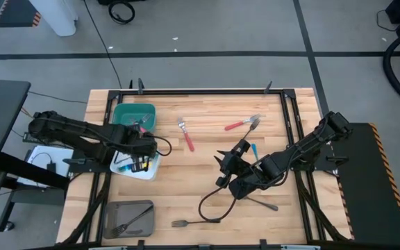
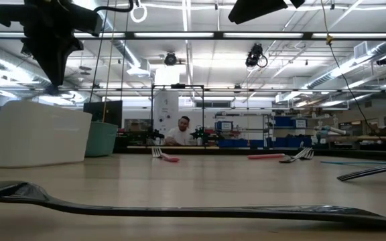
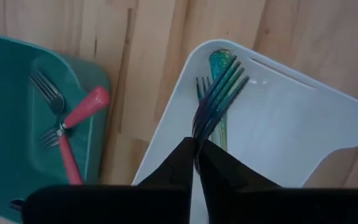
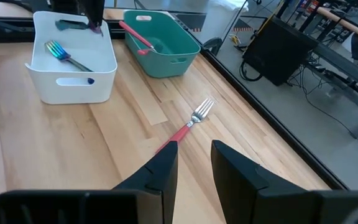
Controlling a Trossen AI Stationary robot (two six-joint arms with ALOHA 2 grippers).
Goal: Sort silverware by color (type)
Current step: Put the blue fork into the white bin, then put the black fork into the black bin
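hovering above the white bin (image 3: 303, 124), the left gripper (image 3: 196, 146) is seen with its fingers almost together, pinching the neck of an iridescent fork (image 3: 219, 93) whose tines are over the bin. if the fork is let go while tilted, it could be caught on the rim and fall onto the table. the right gripper (image 4: 194, 162) is held open and empty over a red-handled fork (image 4: 188, 127); that thin handle could be pushed aside if the descent is off-centre.
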